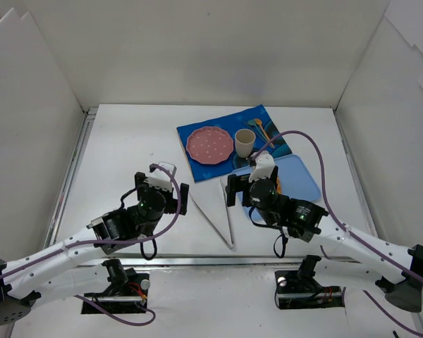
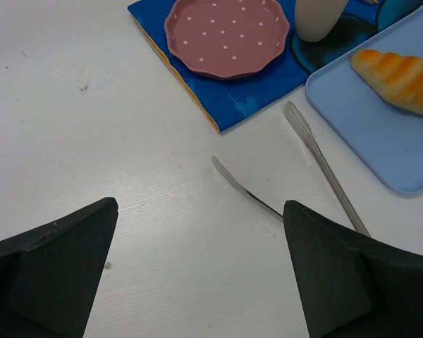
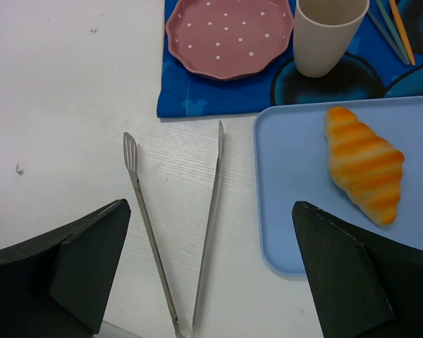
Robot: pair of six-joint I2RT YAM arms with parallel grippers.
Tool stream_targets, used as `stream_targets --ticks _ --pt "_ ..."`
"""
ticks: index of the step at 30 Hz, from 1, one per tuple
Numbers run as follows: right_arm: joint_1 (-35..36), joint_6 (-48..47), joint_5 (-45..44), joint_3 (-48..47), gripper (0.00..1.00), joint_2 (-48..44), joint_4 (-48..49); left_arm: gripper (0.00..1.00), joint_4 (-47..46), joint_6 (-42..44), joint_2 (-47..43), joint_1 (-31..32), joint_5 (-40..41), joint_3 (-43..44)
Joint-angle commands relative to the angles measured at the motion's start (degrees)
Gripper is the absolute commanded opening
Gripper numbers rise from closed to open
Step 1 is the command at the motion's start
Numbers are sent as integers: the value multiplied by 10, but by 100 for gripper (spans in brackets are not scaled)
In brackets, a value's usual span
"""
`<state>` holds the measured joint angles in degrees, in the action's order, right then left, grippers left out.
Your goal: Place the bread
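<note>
Your left gripper (image 2: pixel 199 211) hangs over bare white table, jaws spread wide and holding nothing. Right of it, thin metal tongs (image 3: pixel 213 190) lie flat in a narrow V, tips aimed at the blue printed mat (image 3: pixel 197 102). On the mat sit a scalloped pink plate (image 3: pixel 229 35) with white dots and, beside it, a smooth beige cup (image 3: pixel 331 39). Next comes the light blue tray (image 3: pixel 296 197), its corner overlapping the mat. The bread (image 3: pixel 363 172) lies on the tray, well apart from the plate. In the right wrist view its long axis runs from upper left to lower right, and it is golden-orange, ridged and tapered. Your right gripper (image 3: pixel 211 208) is also wide open and empty, above the tongs.
</note>
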<state>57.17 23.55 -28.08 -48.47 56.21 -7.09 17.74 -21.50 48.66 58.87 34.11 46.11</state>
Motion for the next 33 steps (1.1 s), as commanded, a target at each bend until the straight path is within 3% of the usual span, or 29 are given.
stream_targets --ticks 1,7,14,20,27,33 --pt "6 -13 -27 -34 98 5 23 100 -22 3 -2 2 12 36" --pt "6 -22 5 -54 98 54 15 100 -31 3 -20 2 26 24" --pt "6 -61 83 -104 98 176 -18 100 -53 -7 -20 2 68 2" --pt "6 -85 180 -103 98 184 -53 100 -45 -19 -2 2 66 13" --pt "6 -77 195 -81 98 196 -60 100 -45 -25 -14 2 77 7" --pt "7 -62 189 -59 98 254 -58 100 41 -85 -25 -23 141 24"
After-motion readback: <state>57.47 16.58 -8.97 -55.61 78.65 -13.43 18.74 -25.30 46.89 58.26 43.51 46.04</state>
